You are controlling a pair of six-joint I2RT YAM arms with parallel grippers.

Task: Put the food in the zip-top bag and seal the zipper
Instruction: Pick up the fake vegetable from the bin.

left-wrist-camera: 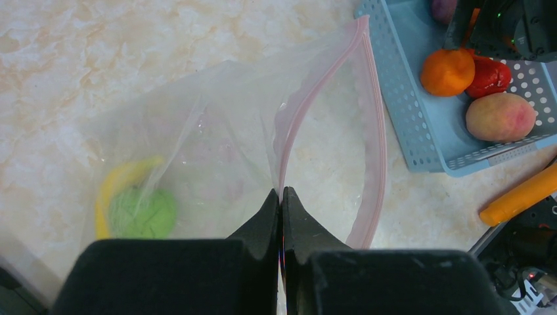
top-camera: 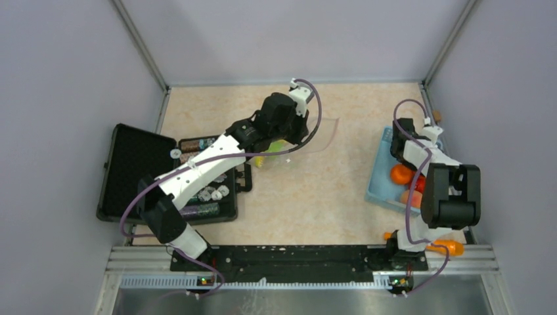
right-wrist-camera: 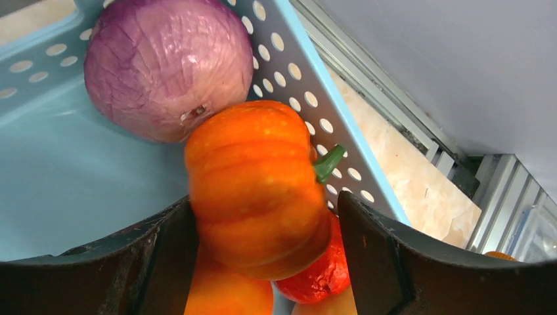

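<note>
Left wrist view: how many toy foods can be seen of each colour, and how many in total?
Yellow: 1, banana
Green: 1, apple
Orange: 3, round orange, long carrot-like piece and a sliver of the pumpkin at the right gripper
Red: 1, red piece
Pink: 1, peach
Purple: 1, onion, cut off by the top edge
Total: 8

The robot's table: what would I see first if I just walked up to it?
A bright orange toy pumpkin sits between the open fingers of the right gripper, in the light-blue basket at the right of the table, touching a purple onion. In the middle, the left gripper pinches the pink zipper of the clear zip-top bag, its mouth gaping, with a yellow banana and green apple inside.
</note>
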